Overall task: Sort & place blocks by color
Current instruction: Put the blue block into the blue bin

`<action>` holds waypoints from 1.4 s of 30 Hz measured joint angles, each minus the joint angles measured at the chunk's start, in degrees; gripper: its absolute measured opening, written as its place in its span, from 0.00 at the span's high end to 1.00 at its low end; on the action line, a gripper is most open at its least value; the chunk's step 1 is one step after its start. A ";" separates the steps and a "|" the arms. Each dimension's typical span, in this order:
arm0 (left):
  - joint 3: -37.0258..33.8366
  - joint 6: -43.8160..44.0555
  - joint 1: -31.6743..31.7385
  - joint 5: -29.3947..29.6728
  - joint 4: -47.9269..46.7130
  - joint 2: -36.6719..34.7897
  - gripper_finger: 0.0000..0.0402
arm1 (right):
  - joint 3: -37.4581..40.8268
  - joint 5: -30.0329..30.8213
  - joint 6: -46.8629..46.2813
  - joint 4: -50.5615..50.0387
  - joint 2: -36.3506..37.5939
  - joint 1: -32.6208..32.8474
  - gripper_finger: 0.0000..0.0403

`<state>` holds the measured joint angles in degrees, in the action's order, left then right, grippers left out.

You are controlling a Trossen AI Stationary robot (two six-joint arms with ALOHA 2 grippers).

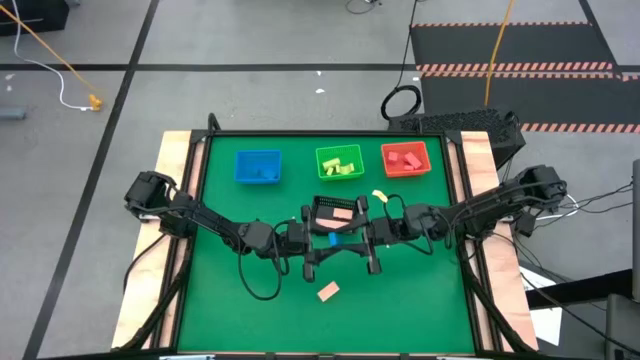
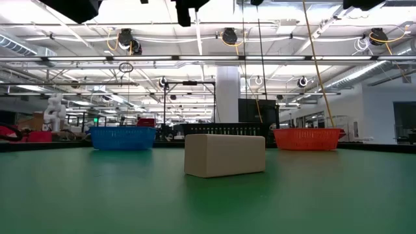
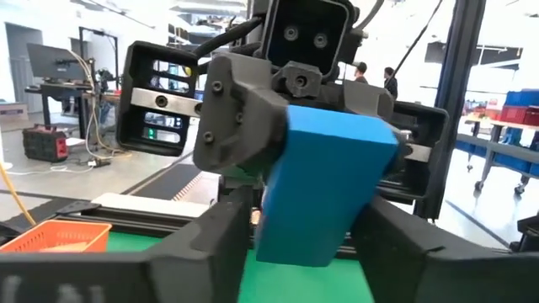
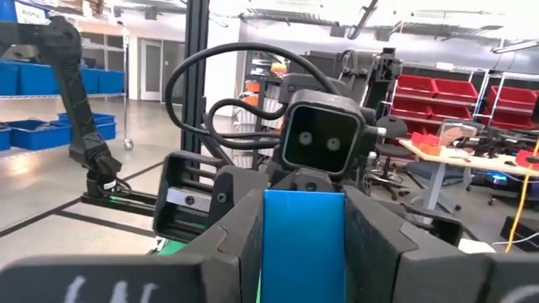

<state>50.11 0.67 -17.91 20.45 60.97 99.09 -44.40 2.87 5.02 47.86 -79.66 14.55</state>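
Note:
A blue block (image 1: 340,240) hangs in the air at the table's middle, between my two grippers, which meet nose to nose. My right gripper (image 4: 303,210) is shut on it. My left gripper (image 3: 307,215) faces it from the table's left and is closing on the block's other end. A tan block (image 1: 328,291) lies flat on the green mat nearer the near edge, and it fills the middle of the low view (image 2: 225,155). A pale yellow block (image 1: 379,197) lies beside the black mesh tray (image 1: 318,205), which holds a reddish-tan block (image 1: 342,213). My left gripper is closing on the blue block's lower end (image 3: 282,240), not yet pinched between its two fingers (image 3: 219,244), coming level from the table's left. The block stands tilted in the hold, clear of the table. My right gripper pinches the block's opposite end (image 4: 282,240) between its two fingers (image 4: 240,240), level from the table's right. The block fills the whole gap and is lifted clear.
Along the far edge stand a blue tray (image 1: 240,172), a green tray (image 1: 321,165) with yellow-green blocks and a red tray (image 1: 427,160) with red blocks. The mat's left and right parts and its near corners lie bare. Wooden borders run along both sides of the table.

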 joint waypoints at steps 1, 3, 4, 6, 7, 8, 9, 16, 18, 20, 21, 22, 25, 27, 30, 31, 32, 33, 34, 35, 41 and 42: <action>0.00 0.01 0.00 0.00 0.03 0.00 0.57 | 0.00 0.02 0.15 -0.08 0.00 -0.01 0.72; 0.00 -0.81 0.00 0.44 0.00 0.00 0.65 | 0.00 0.42 -0.54 -0.18 0.00 0.00 0.72; 0.00 -1.11 0.01 0.71 0.00 0.00 0.67 | 0.00 0.52 -0.76 -0.31 0.00 0.00 0.72; 0.00 -1.03 0.08 0.97 0.03 0.00 0.66 | 0.00 0.30 -1.22 -0.61 0.00 -0.04 0.69; 0.00 -0.77 0.10 0.60 0.03 0.00 0.66 | 0.00 0.34 -1.50 -0.76 0.00 -0.08 0.66; 0.00 -0.37 0.04 0.55 0.02 0.00 0.66 | 0.00 0.11 -1.87 -1.14 0.00 -0.30 0.61; 0.00 -0.23 0.00 0.43 -0.22 0.03 0.66 | 0.00 0.04 -2.44 -1.76 0.00 -0.35 0.56; 0.04 1.16 0.11 0.84 -0.12 0.07 0.66 | 0.00 6.23 -0.92 -19.26 8.21 -0.18 0.27; 0.04 1.66 0.11 1.43 -0.08 0.07 0.66 | 0.00 8.50 -3.05 -27.49 12.30 -0.07 0.23; 0.04 1.86 0.11 3.56 -0.21 0.07 0.66 | 0.00 9.09 -7.40 -35.44 16.01 -0.11 0.21; 0.04 1.80 0.17 4.93 -0.23 0.07 0.66 | 0.00 9.06 -10.18 -38.90 17.42 -0.11 0.20; 0.04 1.49 0.31 6.30 -0.37 0.07 0.66 | 0.00 9.01 -12.66 -41.86 18.55 -0.10 0.20; 0.04 0.78 1.49 10.95 -0.94 0.07 0.66 | 0.16 8.90 -17.79 -48.17 19.93 0.37 0.21; 0.06 0.72 2.82 14.67 -2.47 -0.05 0.66 | 1.60 8.87 -19.22 -48.60 19.60 0.82 0.23; 0.07 1.37 5.27 23.02 -10.38 -0.97 0.66 | 4.39 8.85 -19.55 -47.36 17.81 1.67 0.25; 0.07 2.59 6.28 25.73 -13.86 -1.45 0.66 | 5.45 8.86 -19.55 -46.07 17.08 1.93 0.26; 0.04 4.46 7.29 28.07 -18.03 -1.99 0.66 | 6.61 8.85 -19.55 -44.54 16.40 2.21 0.26; 0.04 7.17 8.43 29.42 -22.20 -2.72 0.66 | 7.76 8.82 -19.55 -42.91 15.63 2.55 0.27; 0.04 10.30 9.66 29.71 -26.18 -3.58 0.66 | 8.75 8.66 -19.55 -41.10 14.77 2.71 0.27; 0.04 13.70 10.88 29.73 -30.19 -4.63 0.66 | 9.77 8.72 -19.55 -38.74 13.91 2.95 0.28; 0.07 30.77 18.91 29.69 -55.05 -10.88 0.66 | 14.42 2.08 -19.41 -20.88 8.40 3.21 0.30; 0.09 33.62 20.32 29.29 -59.76 -11.94 0.66 | 14.78 1.31 -19.36 -17.56 7.20 3.22 0.30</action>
<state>50.19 34.28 2.41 49.74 1.21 87.15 -29.63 4.19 -14.34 30.30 -72.46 17.76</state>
